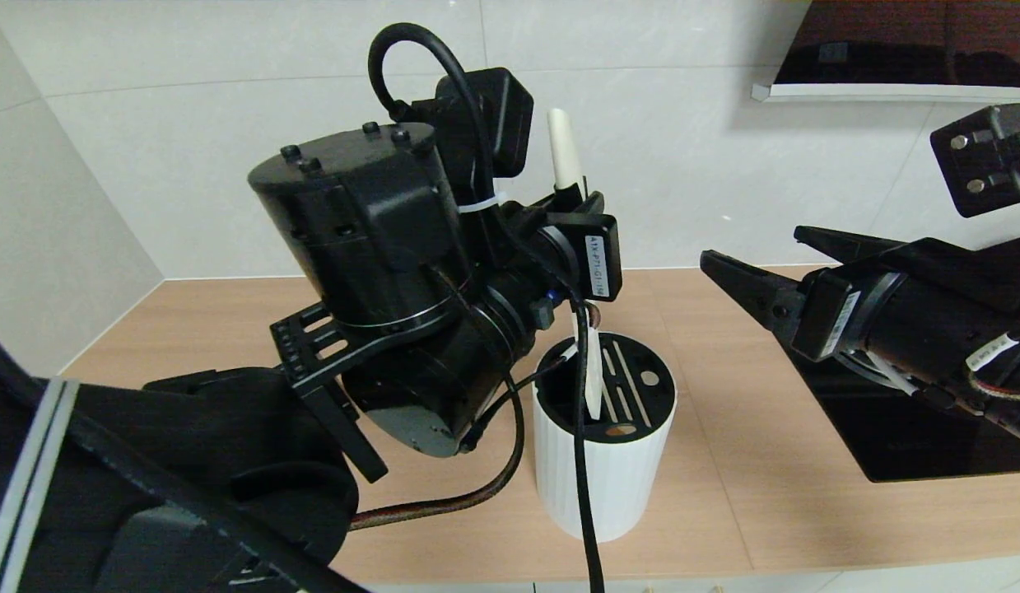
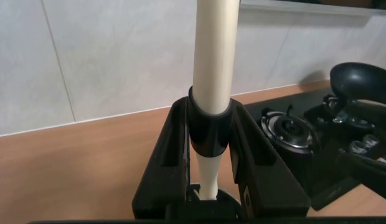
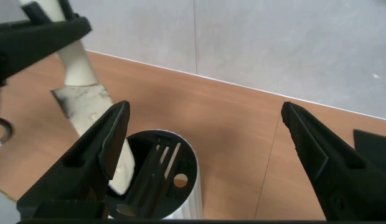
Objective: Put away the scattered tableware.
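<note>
So the left pincer (image 1: 582, 226) is clamped on the cream-handled knife (image 1: 565, 152), blade just above the top of the white knife block (image 1: 604, 469) on the table (image 1: 230, 329), and the right pincer (image 1: 752, 247) hangs wide open to its right by the black cooktop (image 1: 888, 436).

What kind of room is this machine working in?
Most likely a kitchen: a wooden countertop against a tiled wall, a black cooktop with a gas burner, and a knife held at a slotted white knife block.
</note>
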Controlling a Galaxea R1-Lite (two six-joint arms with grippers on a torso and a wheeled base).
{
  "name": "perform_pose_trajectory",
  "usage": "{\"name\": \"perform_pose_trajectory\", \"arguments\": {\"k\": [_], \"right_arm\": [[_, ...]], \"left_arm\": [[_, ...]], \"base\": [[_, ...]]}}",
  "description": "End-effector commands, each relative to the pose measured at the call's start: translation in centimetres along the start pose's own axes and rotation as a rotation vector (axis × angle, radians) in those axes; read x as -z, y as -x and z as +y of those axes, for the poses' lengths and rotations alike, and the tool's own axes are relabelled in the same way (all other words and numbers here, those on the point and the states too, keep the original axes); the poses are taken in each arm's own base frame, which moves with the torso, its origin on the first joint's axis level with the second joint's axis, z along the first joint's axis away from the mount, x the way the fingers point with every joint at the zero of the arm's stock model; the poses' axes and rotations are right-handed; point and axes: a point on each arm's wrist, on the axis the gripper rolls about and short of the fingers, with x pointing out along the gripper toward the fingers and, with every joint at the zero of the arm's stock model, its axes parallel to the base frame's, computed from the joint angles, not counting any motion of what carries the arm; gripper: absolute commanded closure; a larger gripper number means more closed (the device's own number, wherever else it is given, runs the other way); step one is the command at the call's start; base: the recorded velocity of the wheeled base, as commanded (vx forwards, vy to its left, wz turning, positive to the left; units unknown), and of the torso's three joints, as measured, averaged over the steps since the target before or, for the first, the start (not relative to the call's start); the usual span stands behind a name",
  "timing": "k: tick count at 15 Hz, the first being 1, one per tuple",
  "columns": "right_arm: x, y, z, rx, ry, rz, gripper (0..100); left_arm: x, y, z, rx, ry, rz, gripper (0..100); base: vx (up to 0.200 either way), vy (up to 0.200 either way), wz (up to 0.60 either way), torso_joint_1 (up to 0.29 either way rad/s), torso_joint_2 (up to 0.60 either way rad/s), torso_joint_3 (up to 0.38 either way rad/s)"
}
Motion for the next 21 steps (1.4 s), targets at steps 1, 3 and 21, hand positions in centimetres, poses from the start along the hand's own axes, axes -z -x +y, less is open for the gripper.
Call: {"name": "perform_pose_trajectory", "arguments": {"k": [1,3,21], "right_arm": [[0.1,-0.1,0.0,0.0,0.001,0.002,0],[0.2,-0.1,0.0,0.0,0.002,0.005,0],[0.5,-0.3,0.1,-0.002,0.007,0.019,0]], "left_arm": [[0.7,-0.2,0.0,-0.011,-0.008,0.014,100],[0.7,-0.3,0.0,-0.016,-0.008,0.013,100],[7.8,-1.2,-0.6,-0.043,-0.05,0.142,100]], "base": [[0.0,0.0,0.0,0.0,0.0,0.0],[0.0,0.0,0.0,0.0,0.0,0.0],[0.0,0.0,0.0,0.0,0.0,0.0]]}}
